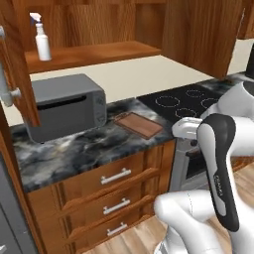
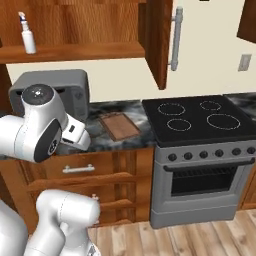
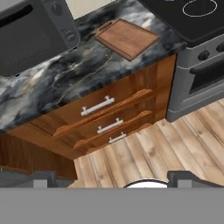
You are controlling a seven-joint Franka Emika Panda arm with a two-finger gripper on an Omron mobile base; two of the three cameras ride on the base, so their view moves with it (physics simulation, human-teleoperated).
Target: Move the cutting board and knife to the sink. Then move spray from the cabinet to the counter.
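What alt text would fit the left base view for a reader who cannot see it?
A brown cutting board lies on the dark marble counter between a grey microwave and a black stovetop. Above, a white spray bottle stands on the open cabinet's shelf; the robot's white arm rises at lower right.
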